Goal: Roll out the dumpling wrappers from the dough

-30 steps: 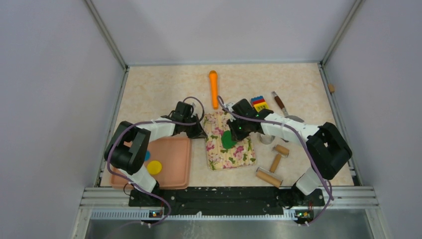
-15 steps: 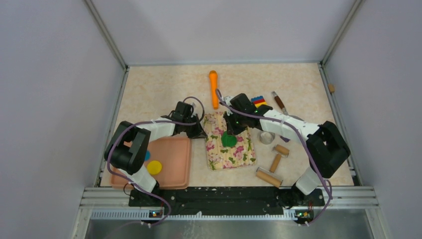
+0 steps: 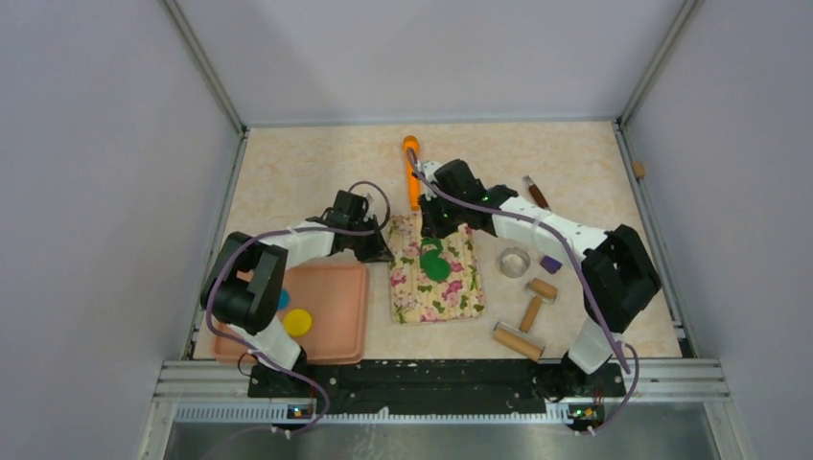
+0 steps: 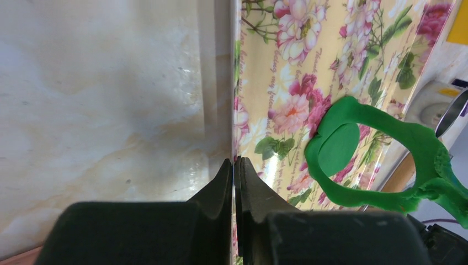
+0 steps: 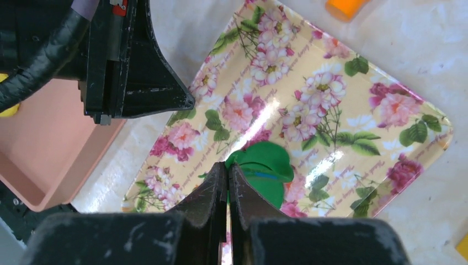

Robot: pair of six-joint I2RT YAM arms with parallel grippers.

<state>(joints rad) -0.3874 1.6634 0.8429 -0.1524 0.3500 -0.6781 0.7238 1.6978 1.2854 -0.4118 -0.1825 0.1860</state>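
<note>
Currently the right gripper [image 5: 226, 168] is clamped on the dough [image 4: 386, 124] ring, held above the mat [image 4: 276, 66]. The wrapper [image 4: 338, 148] lies directly beneath it. The left gripper [image 4: 234, 165], closed, meets the mat's left edge.

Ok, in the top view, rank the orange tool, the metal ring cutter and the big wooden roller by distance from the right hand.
1. The orange tool, just beyond the right hand, farther back on the table.
2. The metal ring cutter, to its right, off the mat.
3. The big wooden roller, right side, near the front edge.
</note>
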